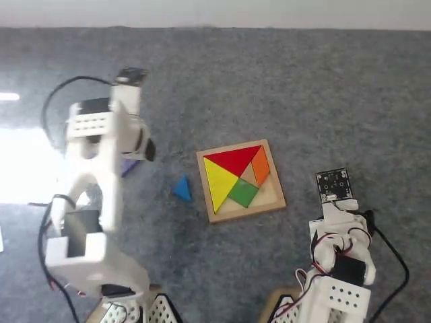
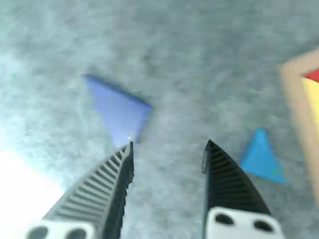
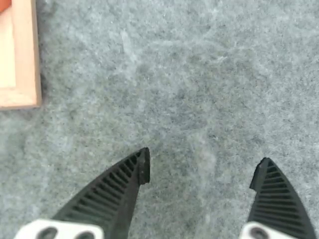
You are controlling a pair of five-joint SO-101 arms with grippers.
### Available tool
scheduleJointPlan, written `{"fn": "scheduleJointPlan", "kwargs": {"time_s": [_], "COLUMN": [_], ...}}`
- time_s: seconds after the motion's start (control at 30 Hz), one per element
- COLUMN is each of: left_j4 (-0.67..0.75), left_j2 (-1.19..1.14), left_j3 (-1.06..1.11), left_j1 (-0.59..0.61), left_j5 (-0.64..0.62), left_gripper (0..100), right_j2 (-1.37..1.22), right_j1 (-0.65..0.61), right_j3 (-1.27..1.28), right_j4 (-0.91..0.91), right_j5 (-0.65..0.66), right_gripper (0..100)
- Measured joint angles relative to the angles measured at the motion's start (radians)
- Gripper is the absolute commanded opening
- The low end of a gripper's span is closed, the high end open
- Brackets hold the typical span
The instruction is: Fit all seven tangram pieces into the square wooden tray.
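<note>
Overhead, a blue triangle [image 1: 182, 189] and a violet piece [image 1: 128, 166] are lying outside the tray [image 1: 248, 212] — at its wrist, the left gripper [image 2: 169, 144] is gaping off-centre beside the violet piece, probably risking a skid on closing — while the right gripper [image 3: 205, 155] is gaping over bare mat [image 3: 199, 74].

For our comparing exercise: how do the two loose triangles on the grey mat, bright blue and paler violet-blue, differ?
The bright blue triangle looks smaller than the paler violet-blue triangle. The bright blue triangle also lies nearer the square wooden tray than the violet-blue triangle. Both lie flat on the mat, outside the tray.
</note>
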State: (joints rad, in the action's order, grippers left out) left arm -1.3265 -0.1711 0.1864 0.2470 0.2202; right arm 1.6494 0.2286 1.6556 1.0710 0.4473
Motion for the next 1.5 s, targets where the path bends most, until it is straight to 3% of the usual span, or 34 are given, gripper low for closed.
{"fn": "scheduleJointPlan", "kwargs": {"time_s": [0.13, 0.63, 0.83, 1.07, 1.23, 1.5], "left_j4": [0.038, 0.051, -0.006, -0.064, -0.074, -0.187], "left_j2": [-0.083, -0.439, -0.482, -0.485, -0.457, -0.189], "left_j3": [-0.031, -0.308, -0.379, -0.393, -0.391, -0.328], "left_j1": [0.068, 0.075, 0.069, 0.068, 0.071, 0.15], "left_j5": [0.0, -0.028, -0.028, -0.02, 0.069, 0.224], "left_gripper": [21, 21, 9, 8, 20, 21], "right_j2": [0.0, 0.0, 0.0, 0.0, 0.0, 0.0], "right_j1": [0.0, 0.0, 0.0, 0.0, 0.0, 0.0], "right_j3": [0.0, 0.0, 0.0, 0.0, 0.0, 0.0], "right_j4": [0.0, 0.0, 0.0, 0.0, 0.0, 0.0], "right_j5": [0.0, 0.0, 0.0, 0.0, 0.0, 0.0], "right_gripper": [32.9, 32.9, 32.9, 32.9, 32.9, 32.9]}}
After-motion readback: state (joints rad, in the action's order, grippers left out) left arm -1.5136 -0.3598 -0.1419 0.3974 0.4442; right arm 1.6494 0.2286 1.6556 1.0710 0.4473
